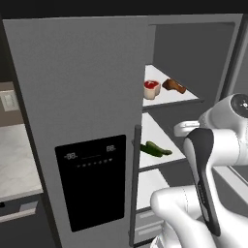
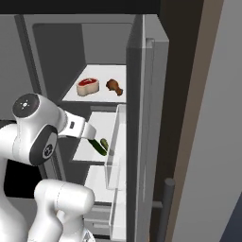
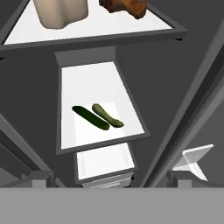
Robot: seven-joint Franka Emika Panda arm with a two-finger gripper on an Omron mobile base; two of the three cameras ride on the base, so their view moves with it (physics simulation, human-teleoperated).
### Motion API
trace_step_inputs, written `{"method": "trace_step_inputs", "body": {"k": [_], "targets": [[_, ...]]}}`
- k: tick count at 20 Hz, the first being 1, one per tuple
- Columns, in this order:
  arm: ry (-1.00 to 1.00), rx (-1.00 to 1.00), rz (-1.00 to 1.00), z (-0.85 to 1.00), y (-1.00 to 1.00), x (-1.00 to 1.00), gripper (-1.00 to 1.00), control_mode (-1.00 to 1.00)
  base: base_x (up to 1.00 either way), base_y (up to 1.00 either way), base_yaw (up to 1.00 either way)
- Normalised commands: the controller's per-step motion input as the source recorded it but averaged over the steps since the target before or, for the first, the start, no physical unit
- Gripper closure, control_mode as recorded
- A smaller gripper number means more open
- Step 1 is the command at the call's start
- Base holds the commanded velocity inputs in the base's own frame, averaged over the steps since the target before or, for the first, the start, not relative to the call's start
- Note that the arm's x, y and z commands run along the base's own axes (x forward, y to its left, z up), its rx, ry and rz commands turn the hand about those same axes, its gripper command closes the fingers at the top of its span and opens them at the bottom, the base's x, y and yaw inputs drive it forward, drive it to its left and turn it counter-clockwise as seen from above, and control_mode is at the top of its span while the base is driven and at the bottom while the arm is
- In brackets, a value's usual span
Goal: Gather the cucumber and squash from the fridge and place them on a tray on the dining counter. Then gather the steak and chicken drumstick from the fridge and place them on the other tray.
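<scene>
The fridge (image 1: 72,97) stands with its right door (image 2: 142,118) swung open. On the upper shelf lie the steak (image 1: 151,89) (image 2: 88,86) (image 3: 61,12) and the brown chicken drumstick (image 1: 174,86) (image 2: 115,86) (image 3: 124,6). One shelf lower, the dark green cucumber (image 3: 90,117) (image 2: 99,148) (image 1: 150,151) lies beside the paler squash (image 3: 108,116) (image 2: 104,142) (image 1: 160,148). My gripper (image 3: 110,177) (image 2: 91,136) is open with nothing in it. It hangs in front of that lower shelf, short of the two vegetables. Both trays and the dining counter are out of view.
A white drawer (image 3: 104,162) sits under the vegetable shelf. A clear door bin (image 2: 116,146) juts from the open door to the right of my hand. A marble counter (image 1: 14,160) runs left of the fridge.
</scene>
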Motion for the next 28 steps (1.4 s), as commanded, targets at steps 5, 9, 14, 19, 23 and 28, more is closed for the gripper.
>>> {"method": "trace_step_inputs", "body": {"k": [5,9,14,19,23,28], "targets": [[0.0,0.0,0.0,0.0,0.0,0.0,-1.0,1.0,0.36,0.05,-0.02],[0.03,0.0,0.0,-0.14,0.0,0.3,-1.0,-1.0,0.0,0.0,0.0],[0.0,0.0,0.0,-0.38,0.0,0.23,-1.0,-1.0,0.0,0.0,0.0],[0.03,0.0,0.02,-0.36,0.0,0.18,-1.0,-1.0,0.0,0.0,0.0],[0.02,0.0,0.01,-0.32,0.0,0.16,-1.0,-1.0,0.0,0.0,0.0],[0.0,0.0,0.02,-0.23,-0.03,0.09,-1.0,-1.0,0.0,0.0,0.0]]}}
